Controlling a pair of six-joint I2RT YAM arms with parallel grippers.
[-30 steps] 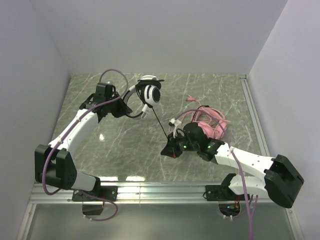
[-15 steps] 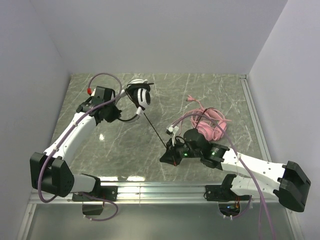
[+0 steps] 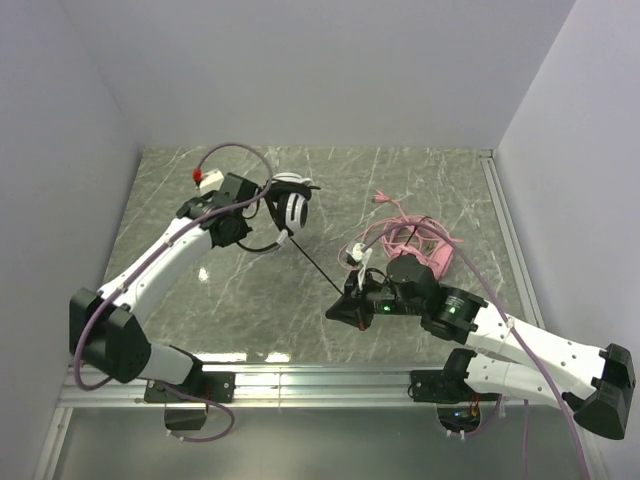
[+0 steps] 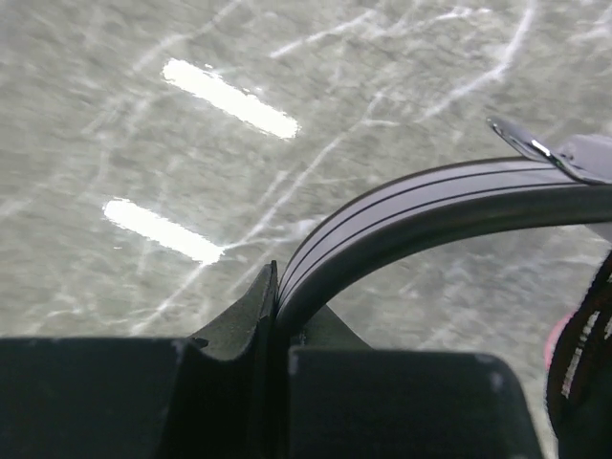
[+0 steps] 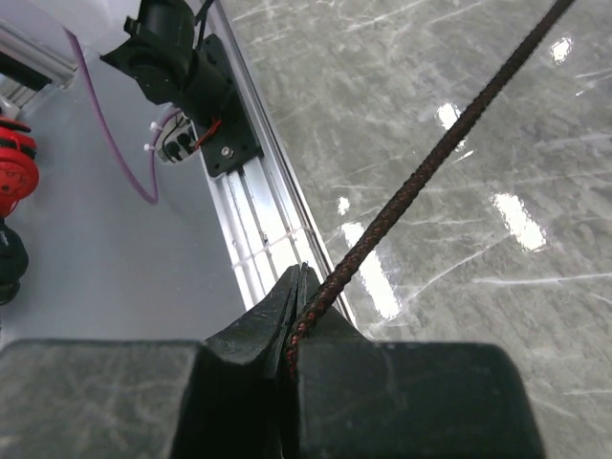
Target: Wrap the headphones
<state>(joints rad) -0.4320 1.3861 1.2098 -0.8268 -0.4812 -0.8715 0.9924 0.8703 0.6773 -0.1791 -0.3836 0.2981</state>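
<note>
The black-and-white headphones (image 3: 291, 207) hang above the table at the back left. My left gripper (image 3: 252, 218) is shut on their black headband (image 4: 430, 206), which arcs out of the closed jaws in the left wrist view. Their black cable (image 3: 318, 265) runs taut down to my right gripper (image 3: 343, 309), which is shut on the braided cable (image 5: 421, 172) near its end. The pink headphones (image 3: 422, 256) lie on the table at the right behind my right arm, with their pink cable (image 3: 388, 203) looped loosely around them.
The marble table (image 3: 220, 310) is walled at the back and both sides. A metal rail (image 3: 320, 380) runs along the near edge by the arm bases. My right forearm (image 3: 520, 340) lies across the front right.
My left gripper has swung the black-and-white headphones, turning them and shifting slightly right. My right gripper has stayed on the cable while the right arm stretched out lower.
</note>
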